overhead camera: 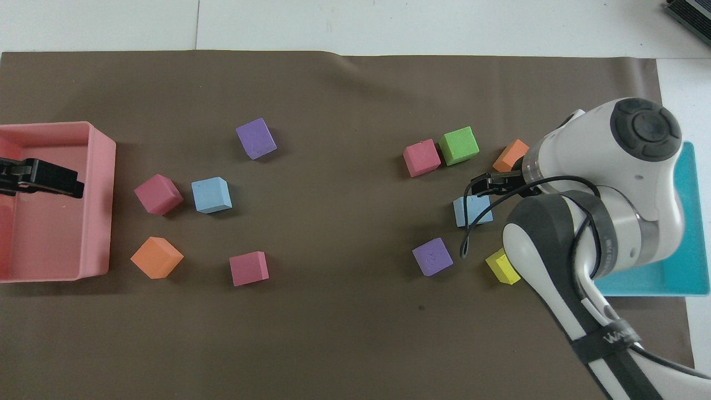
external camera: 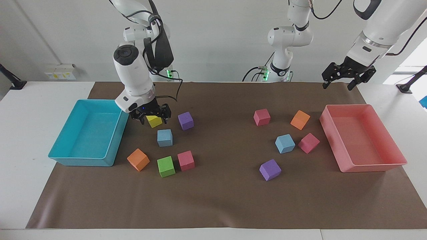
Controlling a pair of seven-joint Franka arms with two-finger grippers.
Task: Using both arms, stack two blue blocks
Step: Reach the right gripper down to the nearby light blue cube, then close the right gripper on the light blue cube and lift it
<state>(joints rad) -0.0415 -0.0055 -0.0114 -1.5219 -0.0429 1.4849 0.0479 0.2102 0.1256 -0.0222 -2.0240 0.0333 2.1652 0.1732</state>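
Note:
One blue block lies among the cubes at the right arm's end of the table, partly covered by the arm in the overhead view. The other blue block lies toward the left arm's end, beside a pink cube, and shows in the overhead view. My right gripper is open and low over the first blue block; from overhead it covers that block's edge. My left gripper is open and waits raised over the pink tray.
A turquoise tray stands at the right arm's end. Around the first blue block lie purple, orange, green and pink cubes. Near the second lie pink, orange, pink and purple cubes.

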